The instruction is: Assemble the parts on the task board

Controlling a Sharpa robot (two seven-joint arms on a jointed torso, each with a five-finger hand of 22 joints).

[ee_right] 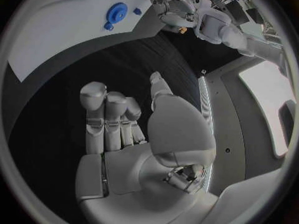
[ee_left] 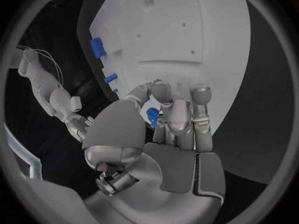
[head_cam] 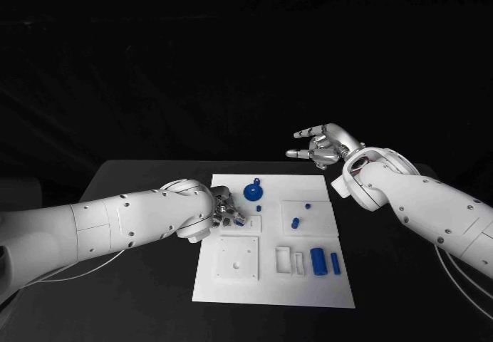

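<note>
Lighting is dim overall: the black table [head_cam: 134, 214] and the background merge into near-darkness, while the white task board [head_cam: 277, 285] and both arms stand out brightly, lit from above. Soft glare sits on the silver left hand [ee_left: 165, 134] and right hand [ee_right: 134, 139], with shadow between the fingers. Both wrist views bend straight edges strongly toward the circle's rim, where detail softens; the head view is slightly grainy.

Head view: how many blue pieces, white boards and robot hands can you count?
Blue pieces: 7, one held by the left robot hand
White board: 1
Robot hands, with the right robot hand: 2
Total: 10
</note>
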